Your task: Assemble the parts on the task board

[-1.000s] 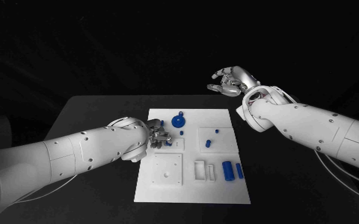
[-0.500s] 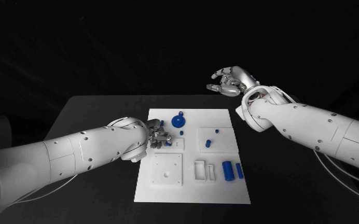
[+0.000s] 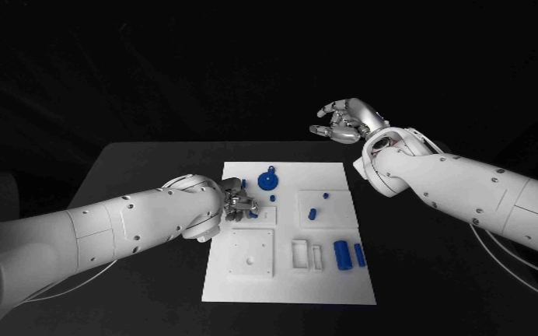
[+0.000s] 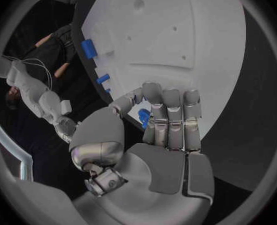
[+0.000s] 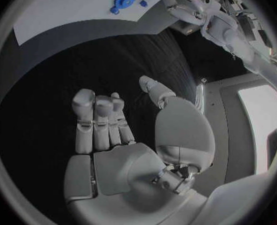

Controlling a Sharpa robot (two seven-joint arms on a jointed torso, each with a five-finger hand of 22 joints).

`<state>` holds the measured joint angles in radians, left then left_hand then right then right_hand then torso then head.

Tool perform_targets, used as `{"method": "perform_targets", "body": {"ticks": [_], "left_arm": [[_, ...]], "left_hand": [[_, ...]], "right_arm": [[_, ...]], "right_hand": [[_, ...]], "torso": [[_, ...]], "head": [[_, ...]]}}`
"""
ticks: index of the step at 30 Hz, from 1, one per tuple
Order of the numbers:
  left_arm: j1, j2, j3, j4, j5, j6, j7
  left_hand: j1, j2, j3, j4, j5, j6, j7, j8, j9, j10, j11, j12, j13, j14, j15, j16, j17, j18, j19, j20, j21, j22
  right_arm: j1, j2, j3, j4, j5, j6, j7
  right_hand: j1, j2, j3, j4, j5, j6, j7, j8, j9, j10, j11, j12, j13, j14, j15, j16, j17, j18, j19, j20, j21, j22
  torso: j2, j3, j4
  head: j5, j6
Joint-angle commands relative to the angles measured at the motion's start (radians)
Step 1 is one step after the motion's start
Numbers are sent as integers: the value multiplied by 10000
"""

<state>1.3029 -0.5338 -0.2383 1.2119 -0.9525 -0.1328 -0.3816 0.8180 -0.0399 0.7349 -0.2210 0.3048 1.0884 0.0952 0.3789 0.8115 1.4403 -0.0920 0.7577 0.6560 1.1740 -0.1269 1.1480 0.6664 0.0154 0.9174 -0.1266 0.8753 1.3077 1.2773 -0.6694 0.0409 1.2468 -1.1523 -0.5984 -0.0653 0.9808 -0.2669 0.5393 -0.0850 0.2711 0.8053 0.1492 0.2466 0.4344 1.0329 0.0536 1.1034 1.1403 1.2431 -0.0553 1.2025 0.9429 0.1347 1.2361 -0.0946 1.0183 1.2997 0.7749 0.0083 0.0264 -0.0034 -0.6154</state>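
The white task board (image 3: 286, 274) lies in the middle of the black table. My left hand (image 3: 238, 202) is low over the board's left side, by a small raised white block. In the left wrist view its thumb and fingers pinch a small blue part (image 4: 143, 116) just above the board (image 4: 176, 35). My right hand (image 3: 345, 120) hangs in the air above the table's far right part, fingers loosely curled, thumb apart, holding nothing (image 5: 107, 130). A round blue wheel (image 3: 268, 181) stands near the board's far edge.
Two short blue pegs (image 3: 325, 195) (image 3: 312, 214) sit on a raised white square right of centre. Two blue cylinders (image 3: 340, 256) (image 3: 359, 255) lie at the board's right, beside a white frame (image 3: 301, 254). A white plate with holes (image 3: 251, 254) lies near left.
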Motion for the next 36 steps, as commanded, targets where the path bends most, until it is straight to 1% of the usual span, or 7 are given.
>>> {"method": "perform_targets", "body": {"ticks": [1, 16, 19, 24, 27, 34, 36], "left_arm": [[-43, 45, -20, 44, 36, 305, 21], [-43, 111, -20, 33, 20, 192, 61], [-43, 124, -20, 18, 17, 130, 74], [-43, 119, -19, 17, 16, -121, 99], [-43, 118, -19, 19, 17, -36, 92], [-42, 155, -19, 14, 18, 8, 77], [-42, 157, -19, 8, 18, 8, 73]], "left_hand": [[30, -73, -13, 72, -58, 1787, -1124, 81, 777, 74, -214, 105, 42, 63, -32, 108, 21, 78, 77, -970, 86, 228], [35, 14, -33, 63, -43, 1827, -1170, 276, 827, 45, -238, 407, 145, 63, -49, 347, 28, 94, 78, -995, 238, 229], [-8, 30, -49, 130, -242, 1823, -1186, 364, 844, 15, -249, 531, 175, 54, -63, 438, 15, 104, 78, -1006, 299, 222], [-53, 50, -56, 198, -315, 1821, -1199, 437, 856, -2, -257, 629, 195, 53, -75, 510, 1, 112, 81, -1015, 348, 221], [-64, 47, -48, 258, -793, 1787, -1208, 517, 857, -51, -266, 726, 194, 30, -91, 577, -39, 126, 60, -1029, 398, 214], [-68, -58, -46, 333, -1066, 1767, -1213, 586, 847, -78, -261, 801, 178, 10, -98, 628, -84, 130, 41, -1035, 434, 208], [-32, -124, -38, 387, -1377, 1758, -1220, 632, 838, -89, -264, 850, 164, 5, -106, 666, -112, 138, 40, -1044, 459, 205]], "right_arm": [[1, 14, 5, 0, -31, 118, 27], [0, 66, 5, -40, -18, 134, 40], [-1, 75, 5, -48, -15, 137, 40], [-1, 72, 5, -50, -15, 139, 39], [-1, 61, 5, -51, -15, 142, 31], [-1, 67, 5, -55, 7, 144, 54], [-2, 65, 5, -53, 7, 142, 54]], "right_hand": [[6, 122, 9, 65, 60, -132, 175, 51, 14, -70, -14, 45, -13, -30, -37, -55, 15, 1271, -6, -47, -43, 12], [-5, 133, 1, 88, 75, -136, 176, 52, 15, -75, -13, 52, -23, -31, -36, -56, 18, 1271, -6, -46, -47, 16], [-5, 134, 0, 91, 78, -136, 176, 53, 15, -75, -13, 54, -25, -31, -36, -57, 18, 1271, -6, -46, -47, 16], [-4, 136, -1, 95, 81, -138, 176, 53, 16, -77, -13, 56, -28, -31, -36, -57, 19, 1271, -6, -46, -48, 18], [-3, 136, -2, 96, 83, -139, 176, 53, 16, -77, -13, 57, -29, -31, -36, -57, 20, 1271, -6, -46, -49, 18], [-7, 132, -9, 102, 85, -141, 177, 53, 16, -80, -12, 61, -33, -31, -36, -58, 21, 1271, -7, -46, -50, 20], [-12, 129, -13, 107, 87, -142, 177, 53, 16, -81, -12, 62, -36, -32, -35, -58, 21, 1271, -7, -46, -51, 21]], "torso": [[2, 6, -6], [3, 12, -4], [3, 6, -1], [-3, -2, -1], [-1, -3, -4], [-4, -12, 6], [-5, -13, 8]], "head": [[16, -9], [15, -21], [20, -29], [5, -11], [-9, -16], [-38, -55], [-41, -51]]}}
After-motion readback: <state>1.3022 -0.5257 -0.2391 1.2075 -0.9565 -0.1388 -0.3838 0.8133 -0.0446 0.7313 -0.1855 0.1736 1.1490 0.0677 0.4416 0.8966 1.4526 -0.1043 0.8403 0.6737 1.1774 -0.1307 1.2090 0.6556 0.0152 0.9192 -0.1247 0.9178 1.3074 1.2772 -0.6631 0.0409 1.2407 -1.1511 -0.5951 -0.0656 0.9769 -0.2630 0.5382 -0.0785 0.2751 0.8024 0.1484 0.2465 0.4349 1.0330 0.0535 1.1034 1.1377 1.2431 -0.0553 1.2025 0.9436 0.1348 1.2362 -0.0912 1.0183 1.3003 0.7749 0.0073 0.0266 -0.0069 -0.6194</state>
